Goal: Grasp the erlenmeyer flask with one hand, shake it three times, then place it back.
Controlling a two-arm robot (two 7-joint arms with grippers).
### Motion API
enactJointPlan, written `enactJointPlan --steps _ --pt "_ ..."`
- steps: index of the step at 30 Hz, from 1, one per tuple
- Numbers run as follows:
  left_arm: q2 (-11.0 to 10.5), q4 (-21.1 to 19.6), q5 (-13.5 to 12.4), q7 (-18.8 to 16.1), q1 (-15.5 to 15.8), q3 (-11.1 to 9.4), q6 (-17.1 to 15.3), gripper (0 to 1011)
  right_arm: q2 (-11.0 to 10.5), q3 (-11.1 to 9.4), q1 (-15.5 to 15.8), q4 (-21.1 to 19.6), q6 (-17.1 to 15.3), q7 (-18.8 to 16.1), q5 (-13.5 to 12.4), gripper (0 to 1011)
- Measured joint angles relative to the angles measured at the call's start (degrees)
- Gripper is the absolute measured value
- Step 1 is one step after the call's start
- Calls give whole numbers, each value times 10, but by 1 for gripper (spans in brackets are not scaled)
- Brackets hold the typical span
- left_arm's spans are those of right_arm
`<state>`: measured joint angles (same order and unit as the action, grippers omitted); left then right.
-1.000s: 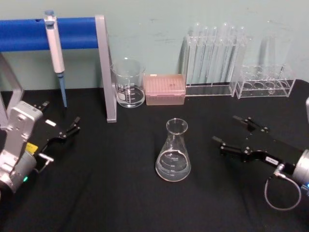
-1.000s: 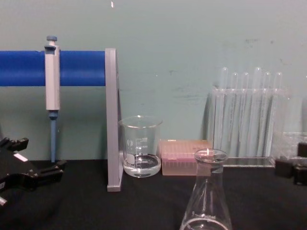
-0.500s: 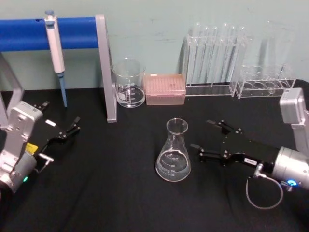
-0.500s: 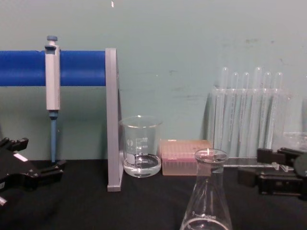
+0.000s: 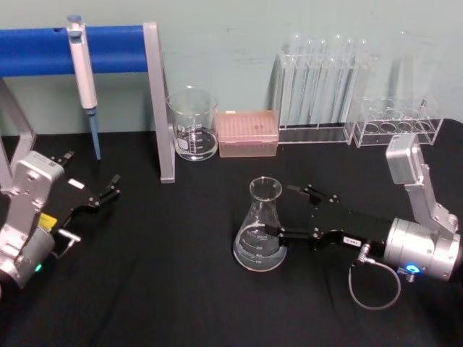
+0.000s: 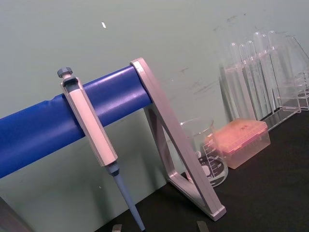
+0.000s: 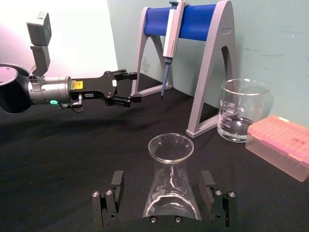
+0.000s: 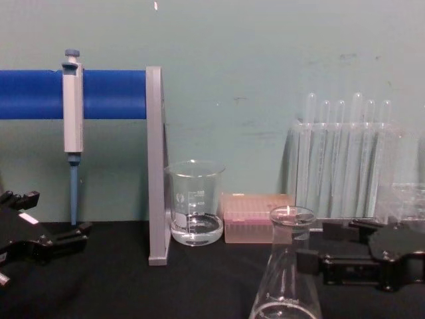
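Erlenmeyer flask (image 5: 259,242) is upright mid-bench (image 5: 173,296), toward the front edge, with a little liquid in the base. Right end effector (image 5: 282,210) reaches in low from the right edge, released, one finger on each side of the cone. My wrist view shows gaps on both sides, so I'd say no contact yet. The low straddle makes sense: wider glass, less tipping when I close. Left end effector (image 5: 92,173) is idle by the left edge, fingers apart, out of the way. Along the far edge are the beaker (image 5: 192,124), pink tip box (image 5: 247,134), test tube rack (image 5: 318,87) and pipette (image 5: 81,65) on the blue stand (image 5: 36,49), probably clear of the shake.
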<state>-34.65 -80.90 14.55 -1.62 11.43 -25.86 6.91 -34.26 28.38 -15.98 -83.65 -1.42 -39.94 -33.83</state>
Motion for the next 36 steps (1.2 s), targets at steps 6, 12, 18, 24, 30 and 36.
enactJointPlan --steps 6,12,18,24,30,36 --pt "0 0 0 0 0 0 0 1001 11 11 -16 22 6 -3 7 1003" --pt "0 0 0 0 0 0 0 1001 20 18 -30 42 10 -4 13 1003" --pt "0 0 0 0 0 0 0 1001 29 24 -43 59 13 -8 18 1003" --pt "0 0 0 0 0 0 0 1001 35 29 -53 72 18 -14 22 1003" --pt "0 0 0 0 0 0 0 1001 40 32 -59 80 21 -17 25 1003" --pt "0 0 0 0 0 0 0 1001 43 35 -64 87 25 -22 27 1003"
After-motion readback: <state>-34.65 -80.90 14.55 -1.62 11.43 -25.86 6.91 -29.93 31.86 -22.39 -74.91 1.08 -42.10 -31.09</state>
